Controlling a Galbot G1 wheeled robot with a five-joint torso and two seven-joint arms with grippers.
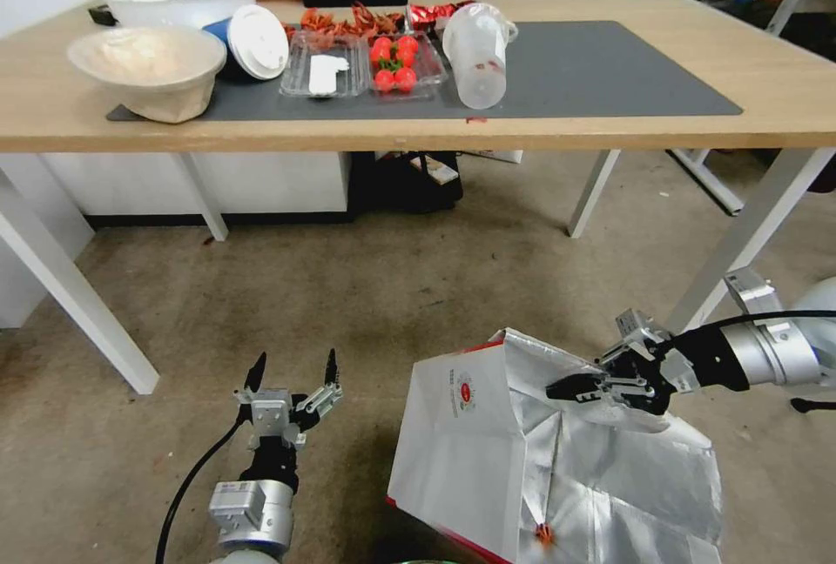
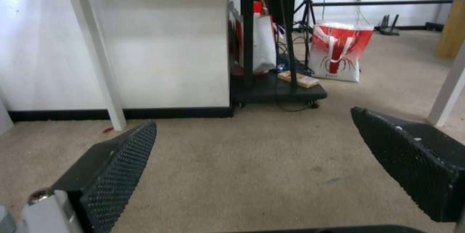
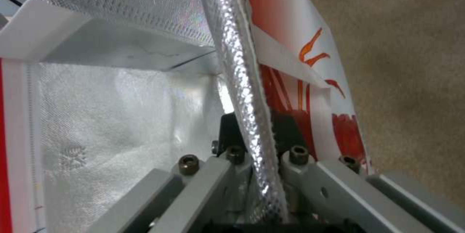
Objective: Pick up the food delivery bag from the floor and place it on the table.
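Right gripper (image 1: 566, 389), jaws clamped on the bag (image 1: 488, 451) rim, bag on the floor (image 1: 366, 285); left gripper (image 1: 293, 370) jaws open beside it; bowls (image 1: 148, 59), tomatoes (image 1: 396, 63) crowd the tabletop's (image 1: 766, 50) left end

Head cam looks forward and down over the wide light-wood table (image 1: 610, 124) and grey-brown floor (image 1: 366, 285). Left wrist cam sits low, facing along that floor (image 2: 252, 160) under the table. Right wrist cam is right against the foil-lined white-and-red bag's wall (image 3: 242, 73), the bag also in head view (image 1: 488, 451).
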